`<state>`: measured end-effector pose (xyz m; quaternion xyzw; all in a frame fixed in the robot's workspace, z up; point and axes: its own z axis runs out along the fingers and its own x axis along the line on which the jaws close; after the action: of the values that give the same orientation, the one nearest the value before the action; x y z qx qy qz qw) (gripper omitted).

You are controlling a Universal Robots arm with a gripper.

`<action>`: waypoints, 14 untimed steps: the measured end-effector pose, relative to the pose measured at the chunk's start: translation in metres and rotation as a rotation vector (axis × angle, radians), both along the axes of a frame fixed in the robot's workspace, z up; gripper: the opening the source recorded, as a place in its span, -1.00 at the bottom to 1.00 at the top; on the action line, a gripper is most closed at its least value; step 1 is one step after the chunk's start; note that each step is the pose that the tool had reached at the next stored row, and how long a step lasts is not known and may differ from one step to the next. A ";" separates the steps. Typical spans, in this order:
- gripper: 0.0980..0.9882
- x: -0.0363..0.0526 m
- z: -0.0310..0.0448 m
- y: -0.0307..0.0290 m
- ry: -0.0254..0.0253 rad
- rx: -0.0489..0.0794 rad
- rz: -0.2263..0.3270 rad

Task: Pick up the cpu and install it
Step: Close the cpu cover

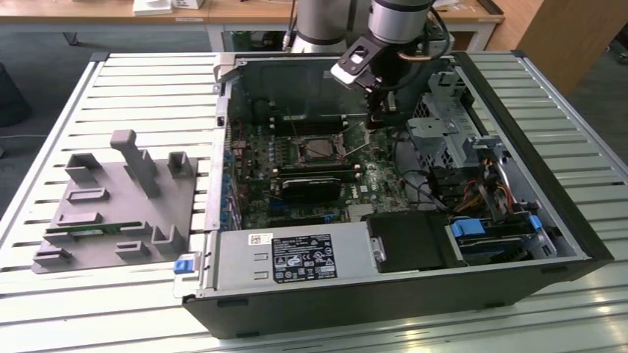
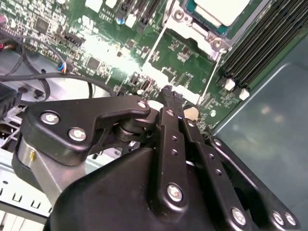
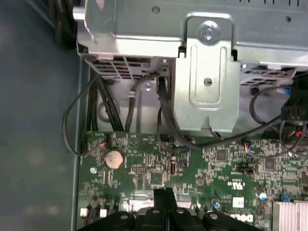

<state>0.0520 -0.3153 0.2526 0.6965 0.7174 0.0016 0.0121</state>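
While poised low over the motherboard (image 2: 185, 50), just beside the socketed cpu (image 2: 219, 8), hangs with gripper (image 2: 169, 94) pinched shut, empty, apparently finished placing.

Open computer case (image 1: 393, 312) on slatted table (image 1: 147, 84); grey fixture (image 1: 103, 232) beside, exterior view's left.

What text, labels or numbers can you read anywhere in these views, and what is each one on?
Large label on the power supply, exterior view: print and symbols, too small to read.
Small white sticker on the same power supply: too small to read.
White markings on the motherboard, first wrist view: blurred, not readable.
No text can be quoted as it reads.
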 end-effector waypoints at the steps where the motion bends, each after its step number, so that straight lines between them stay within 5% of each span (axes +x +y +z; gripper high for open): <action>1: -0.98 0.0017 -0.0002 0.0002 0.0001 0.000 0.000; 14: -0.98 0.0104 -0.0059 0.0030 0.0001 0.000 0.000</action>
<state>0.0623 -0.3123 0.2467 0.6965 0.7175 0.0014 0.0121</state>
